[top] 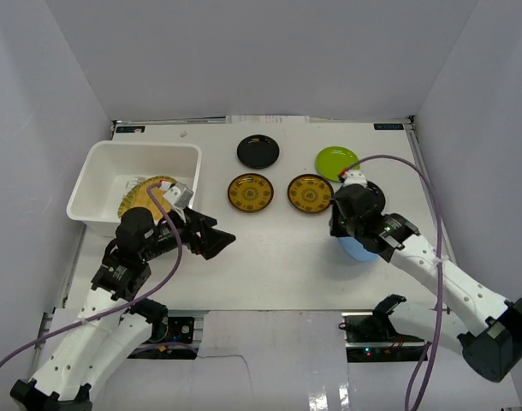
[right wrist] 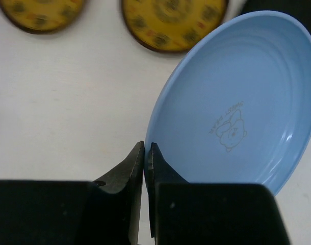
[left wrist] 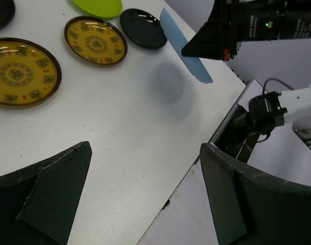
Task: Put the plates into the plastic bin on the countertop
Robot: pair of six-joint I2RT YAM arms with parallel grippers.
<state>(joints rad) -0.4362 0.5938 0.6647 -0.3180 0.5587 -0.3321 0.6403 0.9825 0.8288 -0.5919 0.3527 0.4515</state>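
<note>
My right gripper (right wrist: 146,153) is shut on the rim of the light blue plate (right wrist: 237,102) and holds it tilted just above the countertop (top: 278,257). The plate shows under the right gripper (top: 342,227) in the top view (top: 357,250) and edge-on in the left wrist view (left wrist: 186,48). My left gripper (top: 214,238) is open and empty over the countertop, right of the white plastic bin (top: 94,184). A yellow-brown patterned plate (top: 141,199) lies in the bin. Two yellow-brown patterned plates (top: 250,193) (top: 310,193), a black plate (top: 258,152) and a lime green plate (top: 337,159) lie on the countertop.
A second black plate (left wrist: 143,28) lies beside the right arm, partly hidden in the top view. Pale grey walls enclose the table. The table's near edge (left wrist: 196,168) runs under my left arm.
</note>
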